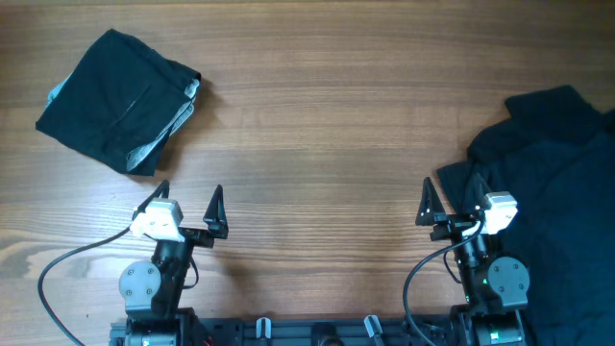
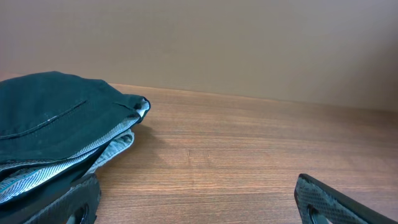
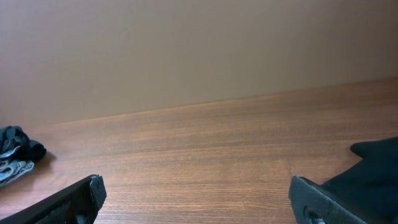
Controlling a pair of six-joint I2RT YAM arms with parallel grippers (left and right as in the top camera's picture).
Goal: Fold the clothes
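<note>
Item 1, left jaws: released, spread wide, holding nothing. I had them raised well over the counter point(image 1: 317, 144), pointing away from the base.

Item 2, folded garment point(image 1: 120, 101): dark teal-black, squared into a compact packet, with a pale striped inner layer showing at its edge. It lay just ahead of the left jaws and to their outer left, near the left finger but apparently not touching it. I judged it finished and parked out of the working area, which is why it sat off to that side.

Item 3, right jaws: released, wide apart, nothing between them.

Item 4, unfolded heap point(image 1: 553, 192): dark fabric, rumpled, lying to the right of the right jaws, its near edge reaching the right-hand finger; the wrist view showed cloth point(image 3: 376, 168) just beyond that finger. Contact I could not confirm.

Item 5, bare counter between and ahead of both sets of jaws: I read this as the space for spreading the next piece, drawn from the heap.
</note>
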